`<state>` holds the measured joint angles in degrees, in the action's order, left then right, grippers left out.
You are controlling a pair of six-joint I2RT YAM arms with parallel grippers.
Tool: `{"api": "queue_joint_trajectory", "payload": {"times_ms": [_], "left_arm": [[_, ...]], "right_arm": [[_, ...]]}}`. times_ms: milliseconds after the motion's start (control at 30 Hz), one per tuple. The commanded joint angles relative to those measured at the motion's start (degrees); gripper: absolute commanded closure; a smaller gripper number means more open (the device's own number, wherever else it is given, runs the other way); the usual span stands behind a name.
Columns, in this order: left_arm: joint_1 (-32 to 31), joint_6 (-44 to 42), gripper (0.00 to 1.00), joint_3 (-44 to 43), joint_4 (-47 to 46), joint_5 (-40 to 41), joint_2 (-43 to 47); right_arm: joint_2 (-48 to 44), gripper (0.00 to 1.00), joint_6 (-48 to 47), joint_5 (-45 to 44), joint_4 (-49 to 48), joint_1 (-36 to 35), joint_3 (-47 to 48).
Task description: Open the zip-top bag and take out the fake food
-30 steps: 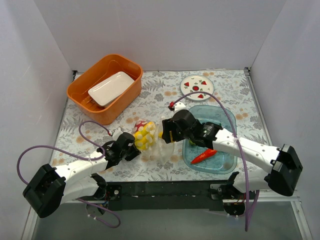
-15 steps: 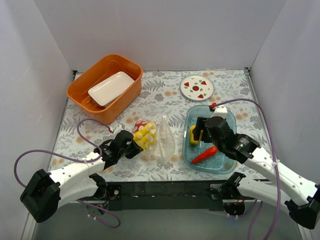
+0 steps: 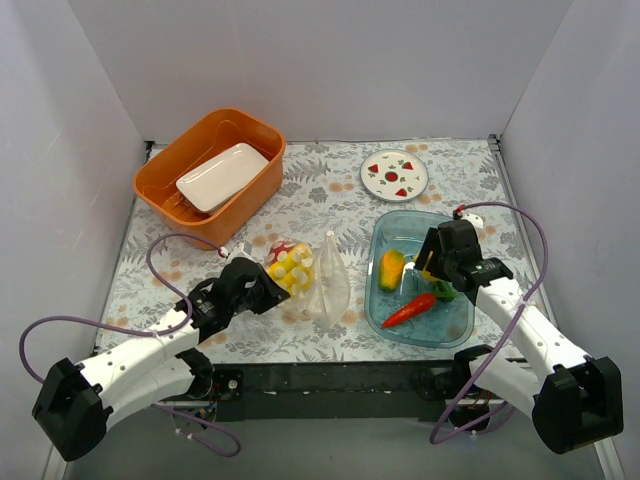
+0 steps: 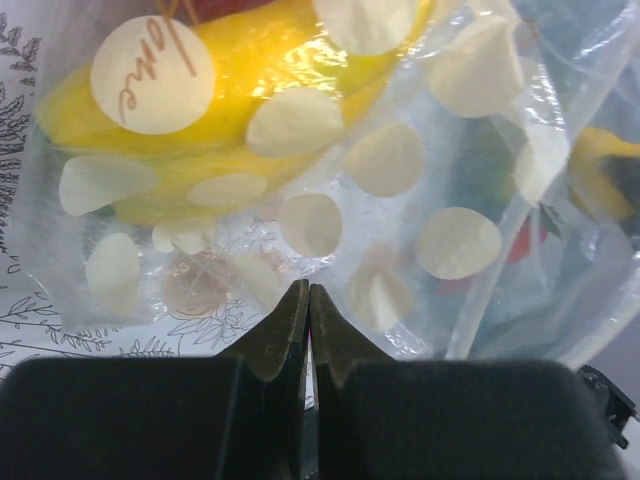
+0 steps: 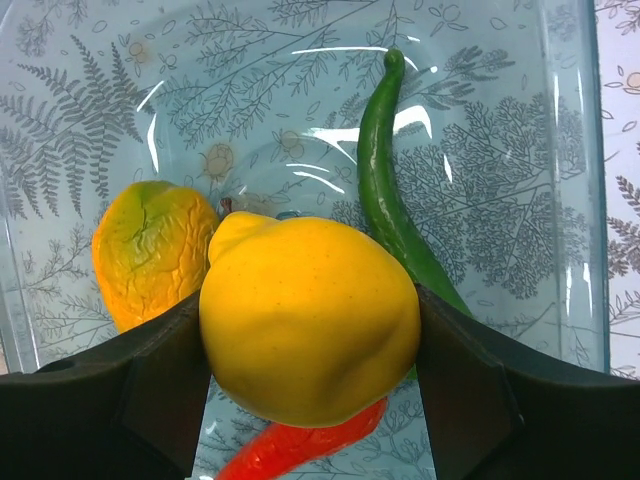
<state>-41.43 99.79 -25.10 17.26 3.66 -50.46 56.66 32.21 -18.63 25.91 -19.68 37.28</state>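
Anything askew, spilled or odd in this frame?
Nothing stands out. The zip-top bag lies on its side with fake food inside, the left gripper shut and empty above it; the right gripper holds a yellow fruit over the blue tray, where three other pieces lie. Nothing spilled.

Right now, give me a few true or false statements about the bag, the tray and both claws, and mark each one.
1. The right claw is shut on a yellow fruit over the blue tray. True.
2. The left claw is open and clear of the zip-top bag. False: it is shut, holding nothing.
3. The zip-top bag is empty. False: yellow food shows inside it.
4. A green pepper and a red pepper lie in the blue tray. True.
5. The white dish sits in the blue tray. False: it lies in the orange bin.
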Motion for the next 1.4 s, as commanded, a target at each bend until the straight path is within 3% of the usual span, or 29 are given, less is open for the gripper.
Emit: {"api": "queue_joint_trajectory", "payload": {"times_ms": [0, 100, 133, 167, 333, 400, 433, 500, 633, 733, 933, 1167, 1367], "left_arm": [[0.12, -3.1, 0.98, -5.82, 4.26, -0.24, 2.46], [0.03, -6.09, 0.84, -10.74, 7.16, 3.35, 2.38], [0.12, -7.14, 0.71, -12.32, 8.22, 5.28, 1.08], [0.12, -9.07, 0.67, -15.99, 9.1, 6.87, 0.19], [0.74, -12.95, 0.59, -23.32, 9.73, 9.35, -7.09], [1.44, -13.82, 0.58, -24.81, 8.85, 10.05, -8.86], [1.96, -14.0, 0.58, -25.25, 8.85, 10.57, -9.91], [4.86, -15.14, 0.59, -25.7, 7.62, 9.71, -12.64], [10.65, -16.9, 0.66, -27.27, 5.42, 4.18, -17.73], [11.11, -17.26, 0.71, -28.33, 4.37, 4.07, -21.43], [11.46, -16.82, 0.82, -26.23, 1.99, 3.64, -25.65], [11.37, -15.15, 0.95, -17.71, -0.55, -1.37, -21.79], [11.2, -13.66, 0.98, -9.53, -2.14, -5.5, -16.53]], "right_arm": [[0.82, 0.2, -1.79, 3.34, -5.17, 1.31, 0.52], [-0.24, 0.1, -3.11, 3.78, -4.64, 1.49, 1.13], [-0.76, 0.08, -3.72, 3.78, -4.38, 1.58, 1.39], [-0.85, 0.04, -3.99, 3.78, -4.12, 1.58, 1.57], [-2.43, 0.02, -4.78, 5.36, -2.27, 1.58, 3.24], [-3.48, 0.07, -4.79, 8.95, -2.35, 1.4, 3.85], [-4.1, 0.15, -4.35, 10.62, -3.14, 0.1, 4.64], [-3.76, 0.22, -1.98, 10.47, -2.71, -3.5, 6.31], [0.62, 0.3, 2.59, 2.57, -2.97, -20.95, 12.01], [4.75, 0.35, 5.41, 2.36, -6.03, -27.67, 13.17], [15.83, 0.41, 8.83, 8.94, -17.9, -31.29, 13.17], [26.82, 0.43, 12.61, 14.15, -27.21, -31.29, 15.37], [31.05, 0.34, 15.69, 16.17, -34.78, -31.29, 14.58]]}}
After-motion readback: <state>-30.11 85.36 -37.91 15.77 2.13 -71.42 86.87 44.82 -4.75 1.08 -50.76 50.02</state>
